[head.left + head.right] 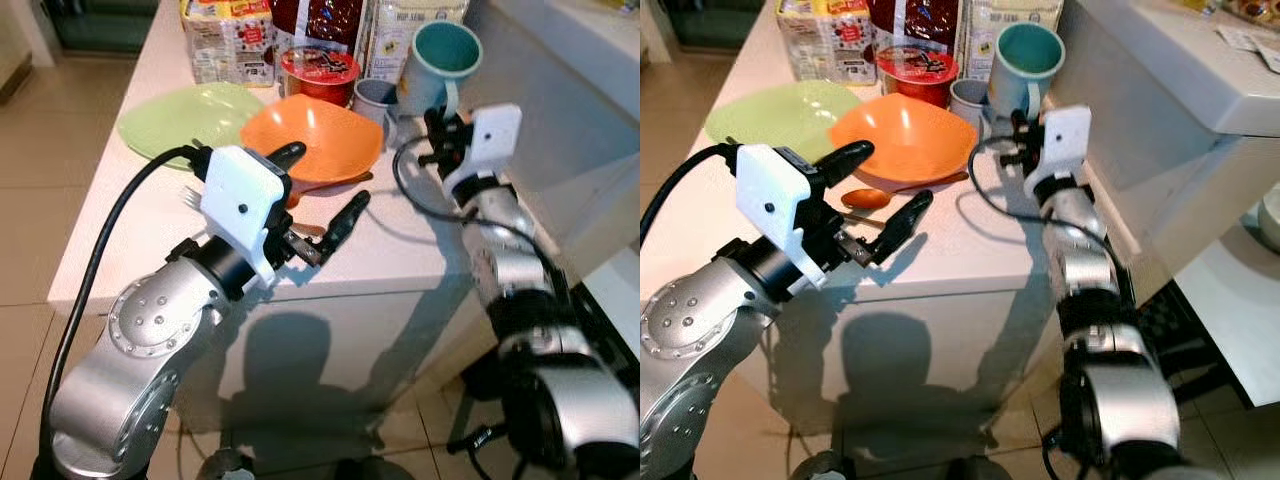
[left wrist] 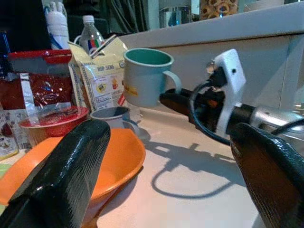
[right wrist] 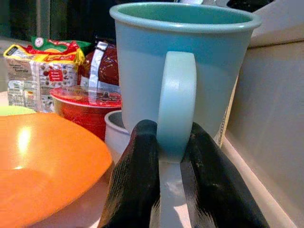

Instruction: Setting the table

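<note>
Teal mug: held lifted above the back of the white bench, tilted, its handle pinched between the two black fingers of the right end effector, which were closed tight on it. Small grey cup: stood on the bench just below and beside the mug. Orange bowl: sat near the grey cup, toward the robot's left. Green plate: lay beside the bowl, further left. Red-lidded tub and food packets: ranged behind the bowl. Spoon: lay at the bowl's near edge. Left end effector: hovered over the bench's front by the bowl, fingers spread wide, holding nothing.
</note>
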`<state>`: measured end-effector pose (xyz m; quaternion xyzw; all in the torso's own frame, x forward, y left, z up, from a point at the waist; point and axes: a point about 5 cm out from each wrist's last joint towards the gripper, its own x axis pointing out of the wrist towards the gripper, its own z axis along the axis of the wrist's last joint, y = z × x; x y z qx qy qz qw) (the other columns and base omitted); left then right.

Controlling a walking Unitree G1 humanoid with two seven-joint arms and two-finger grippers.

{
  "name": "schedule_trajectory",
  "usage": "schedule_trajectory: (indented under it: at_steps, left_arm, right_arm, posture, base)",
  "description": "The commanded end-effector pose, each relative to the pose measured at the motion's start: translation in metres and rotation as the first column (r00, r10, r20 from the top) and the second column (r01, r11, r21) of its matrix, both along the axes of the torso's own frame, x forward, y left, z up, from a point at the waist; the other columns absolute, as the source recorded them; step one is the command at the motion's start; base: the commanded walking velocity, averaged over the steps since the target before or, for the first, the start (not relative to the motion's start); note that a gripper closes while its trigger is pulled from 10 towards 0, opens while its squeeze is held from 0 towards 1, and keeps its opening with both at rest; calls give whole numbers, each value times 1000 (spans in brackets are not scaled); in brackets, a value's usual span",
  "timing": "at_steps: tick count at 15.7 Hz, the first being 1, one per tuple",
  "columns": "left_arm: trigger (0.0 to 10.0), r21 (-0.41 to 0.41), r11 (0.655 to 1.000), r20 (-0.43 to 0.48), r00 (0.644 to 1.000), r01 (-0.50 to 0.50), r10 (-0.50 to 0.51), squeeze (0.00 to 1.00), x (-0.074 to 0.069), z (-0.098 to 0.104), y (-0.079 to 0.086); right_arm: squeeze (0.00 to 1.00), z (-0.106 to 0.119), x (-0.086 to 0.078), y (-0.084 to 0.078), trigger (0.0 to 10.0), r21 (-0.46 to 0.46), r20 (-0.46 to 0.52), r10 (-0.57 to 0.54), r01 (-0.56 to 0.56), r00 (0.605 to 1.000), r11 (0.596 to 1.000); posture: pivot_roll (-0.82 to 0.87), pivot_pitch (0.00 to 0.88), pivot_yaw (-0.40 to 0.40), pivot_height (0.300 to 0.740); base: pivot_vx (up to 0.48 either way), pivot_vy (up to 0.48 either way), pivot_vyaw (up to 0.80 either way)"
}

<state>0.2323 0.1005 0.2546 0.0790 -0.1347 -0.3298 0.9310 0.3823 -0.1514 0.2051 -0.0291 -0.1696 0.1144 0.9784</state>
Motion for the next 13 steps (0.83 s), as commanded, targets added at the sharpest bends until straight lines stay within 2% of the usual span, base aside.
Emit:
schedule_trajectory:
  at_steps: [1, 2, 5, 6, 8, 9, 10, 13]
  left_arm:
    - [10000, 5, 1000, 2, 1000, 0, 0, 0, 2, -2, -2]
    - [10000, 9, 1000, 6, 1000, -13, 13, 0, 4, -2, -1]
    - [10000, 33, 990, -5, 991, -134, 134, 0, 16, -13, 8]
    - [10000, 28, 979, -27, 979, -201, 201, 0, 20, -20, 14]
    - [10000, 8, 963, -33, 962, -270, 270, 0, 24, -21, 21]
    - [10000, 7, 948, -35, 948, -317, 317, 0, 25, -24, 27]
    - [10000, 8, 943, -41, 942, -332, 332, 0, 24, -26, 30]
    - [10000, 8, 943, -41, 942, -332, 332, 0, 24, -26, 30]
  right_arm:
    - [0, 10, -4, -2, 0, 3, 38, -3, 3, 999, 1000]
    - [0, 12, -8, -2, 0, 7, 49, -5, 4, 999, 1000]
    - [0, 19, -36, 0, 0, 38, 80, 1, -4, 997, 999]
    - [0, 21, -51, 2, 0, 57, 89, 10, -15, 996, 998]
    - [0, 20, -70, 3, 0, 106, 81, 25, -34, 996, 994]
    - [0, 16, -88, 8, 0, 130, 71, 52, -60, 996, 990]
    - [0, 14, -96, 9, 0, 134, 69, 61, -69, 996, 988]
    - [0, 14, -96, 9, 0, 134, 69, 61, -69, 996, 988]
  posture:
    - [55, 0, -97, 740]
    - [54, 0, -93, 740]
    - [52, 0, -82, 740]
    - [49, 0, -79, 740]
    - [55, 0, -77, 740]
    - [57, 0, -70, 740]
    - [57, 0, -68, 740]
    - [57, 0, -68, 740]
  base:
    - [0, 0, 0]
    - [0, 0, 0]
    - [0, 0, 0]
    - [0, 0, 0]
    - [0, 0, 0]
    - [0, 0, 0]
    - [0, 0, 0]
    - [0, 0, 0]
